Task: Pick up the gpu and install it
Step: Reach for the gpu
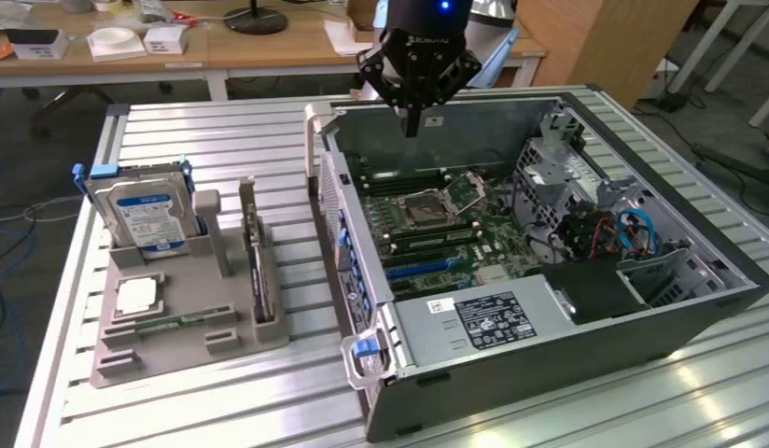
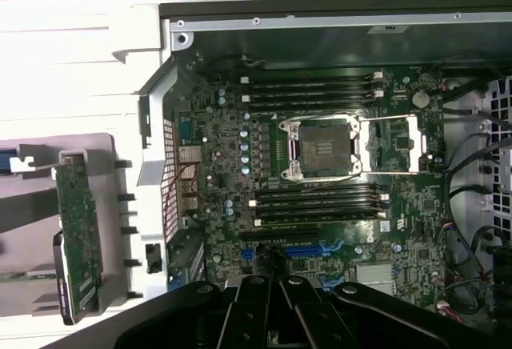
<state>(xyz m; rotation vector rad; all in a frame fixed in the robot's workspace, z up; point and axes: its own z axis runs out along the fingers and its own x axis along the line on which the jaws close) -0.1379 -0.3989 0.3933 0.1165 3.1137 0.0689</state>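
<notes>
The gpu (image 1: 253, 259) stands on edge in a slot of the grey holder (image 1: 270, 329), at the exterior view's left of the open computer case (image 1: 547, 364). In the wrist view the gpu (image 2: 80, 241) is a thin card with a silvery edge, seen from above. My gripper (image 1: 413, 129) hangs over the far part of the case, above the motherboard (image 1: 440, 219) and well away from the gpu. Its fingers are shut with nothing between them. The gripper (image 2: 268, 289) looks down on the motherboard (image 2: 224, 165), with its CPU socket (image 2: 324, 147) and blue slot (image 2: 288, 249).
The holder also carries a silver hard drive (image 1: 142, 217), a CPU chip (image 1: 135, 296) and a green memory stick (image 1: 173, 324). A power supply (image 1: 484, 319) fills the case's near corner, and cables (image 1: 622, 233) lie at its right. Desks stand behind the slatted table (image 1: 210, 131).
</notes>
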